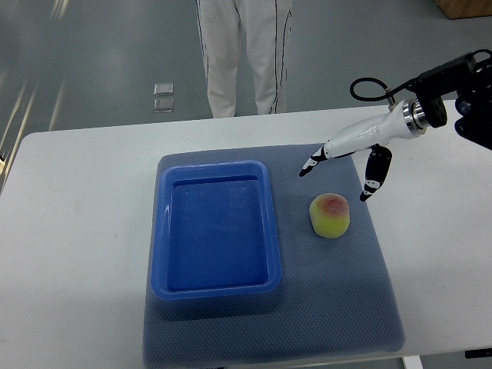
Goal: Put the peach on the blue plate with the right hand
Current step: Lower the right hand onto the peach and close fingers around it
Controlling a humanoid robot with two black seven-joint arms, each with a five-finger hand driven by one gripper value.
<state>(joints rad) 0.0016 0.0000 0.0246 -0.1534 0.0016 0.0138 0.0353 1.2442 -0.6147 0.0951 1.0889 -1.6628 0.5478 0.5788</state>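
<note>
A yellow-green peach [330, 214] with a red blush on top rests on the grey mat, just right of the blue plate [216, 287], a rectangular tray with a raised rim and nothing in it. My right hand [338, 181] comes in from the right edge and hovers just above and behind the peach. Its white fingers [317, 161] with black tips are spread apart and hold nothing. The left arm does not show.
The grey mat [369, 307] covers the middle of a white table [77, 254]. A person in white trousers [244, 54] stands behind the far table edge. A small clear object [163, 98] lies on the floor beyond.
</note>
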